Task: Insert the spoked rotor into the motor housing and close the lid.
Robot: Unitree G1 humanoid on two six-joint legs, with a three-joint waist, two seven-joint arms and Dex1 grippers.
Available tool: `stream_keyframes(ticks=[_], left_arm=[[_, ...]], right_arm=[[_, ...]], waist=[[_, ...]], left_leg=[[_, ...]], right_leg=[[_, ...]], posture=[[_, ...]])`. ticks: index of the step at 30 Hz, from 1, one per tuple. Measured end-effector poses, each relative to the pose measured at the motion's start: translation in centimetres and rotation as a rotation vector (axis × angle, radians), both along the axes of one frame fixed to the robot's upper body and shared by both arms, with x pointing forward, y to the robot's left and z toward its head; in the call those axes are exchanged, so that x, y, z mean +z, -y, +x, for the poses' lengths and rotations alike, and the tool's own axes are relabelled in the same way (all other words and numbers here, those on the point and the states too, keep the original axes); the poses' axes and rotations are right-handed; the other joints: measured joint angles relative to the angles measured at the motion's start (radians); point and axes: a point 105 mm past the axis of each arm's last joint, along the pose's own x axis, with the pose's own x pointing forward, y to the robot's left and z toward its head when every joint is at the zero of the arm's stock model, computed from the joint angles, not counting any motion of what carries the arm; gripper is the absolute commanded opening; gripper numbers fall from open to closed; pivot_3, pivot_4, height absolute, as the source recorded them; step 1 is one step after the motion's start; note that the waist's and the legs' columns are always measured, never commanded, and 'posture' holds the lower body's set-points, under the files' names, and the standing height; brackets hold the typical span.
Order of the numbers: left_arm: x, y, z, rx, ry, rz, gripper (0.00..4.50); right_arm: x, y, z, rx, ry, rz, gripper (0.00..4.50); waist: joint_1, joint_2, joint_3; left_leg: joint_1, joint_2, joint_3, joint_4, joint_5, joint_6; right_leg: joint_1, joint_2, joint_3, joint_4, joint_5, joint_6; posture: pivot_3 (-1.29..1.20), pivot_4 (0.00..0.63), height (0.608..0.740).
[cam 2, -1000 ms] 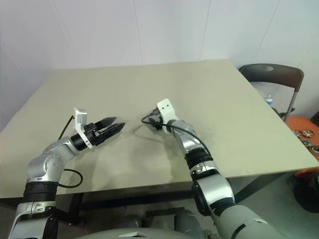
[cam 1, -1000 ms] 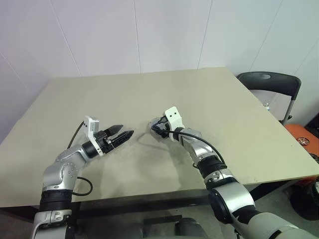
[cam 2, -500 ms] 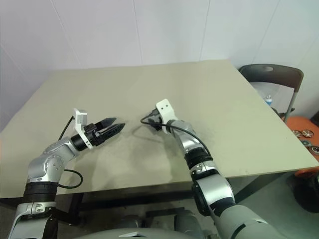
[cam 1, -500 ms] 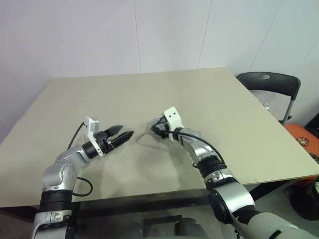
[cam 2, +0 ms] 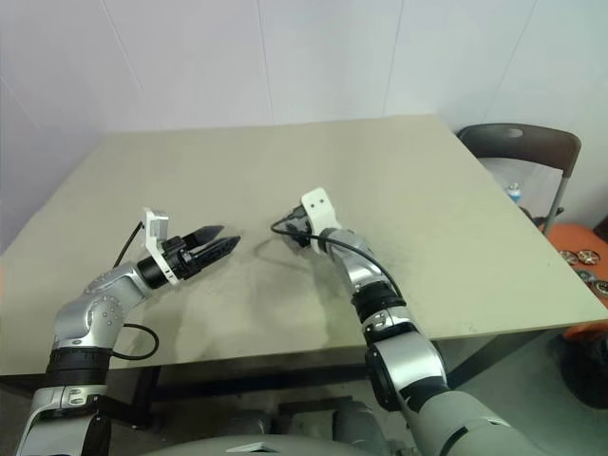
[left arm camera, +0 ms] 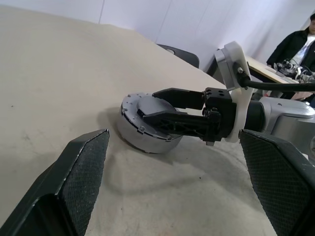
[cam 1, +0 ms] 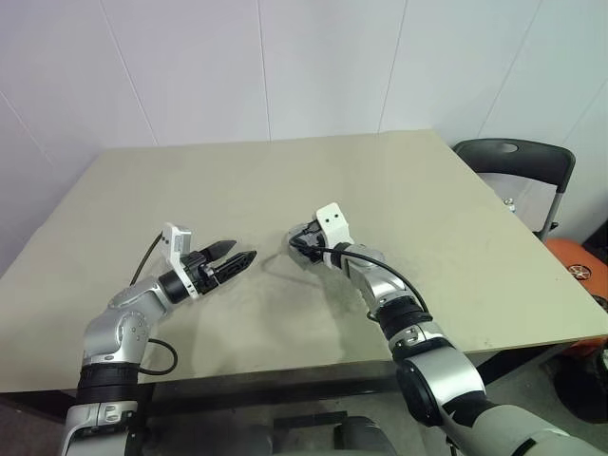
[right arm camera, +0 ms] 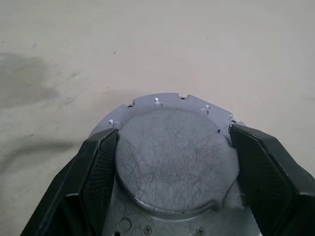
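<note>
At table (cam 1: 446, 209) centre: lid (right arm camera: 176, 158), plain grey face up, sits on motor housing (left arm camera: 142, 132). Right gripper (left arm camera: 147, 109) fingers flank lid's raised disc, appear to clasp it. Left gripper (cam 1: 242, 257) spread wide, empty, hovering just beside. Spoked rotor presumably inside, hidden. Risks: lid possibly not fully seated, hard to tell; uneven release or sideways drag could tilt lid or slide housing across smooth tabletop.
</note>
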Motion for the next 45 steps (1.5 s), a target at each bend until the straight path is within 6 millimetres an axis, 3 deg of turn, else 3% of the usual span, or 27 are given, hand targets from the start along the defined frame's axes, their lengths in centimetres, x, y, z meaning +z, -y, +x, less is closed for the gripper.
stream_keyframes(ticks=[25,39,45], left_arm=[[-0.2,0.2,0.0,-0.005,-0.006,0.003,4.5],[-0.3,0.3,0.0,-0.005,-0.006,0.009,4.5],[-0.3,0.3,0.0,-0.004,-0.007,0.014,4.5]], right_arm=[[0.3,0.5,-0.7,0.049,-0.107,0.03,3.21],[0.5,2.0,-4.6,0.232,-0.165,-0.012,3.21],[0.8,2.9,-7.6,0.37,-0.201,-0.041,3.21]], waist=[[0.005,-0.001,-0.001],[0.017,-0.003,-0.003],[0.034,-0.004,-0.004]], left_leg=[[-0.001,0.0,0.0,-0.004,-0.001,0.002],[-0.002,0.0,0.0,-0.01,-0.004,0.005],[-0.003,0.0,0.002,-0.01,-0.007,0.006]], right_leg=[[-0.001,-0.002,0.0,-0.003,0.001,0.004],[-0.001,-0.003,-0.001,-0.013,0.0,0.005],[0.0,-0.003,-0.001,-0.016,0.0,0.007]], posture=[[0.0,0.0,0.74],[0.0,0.0,0.74],[0.0,0.0,0.74]])
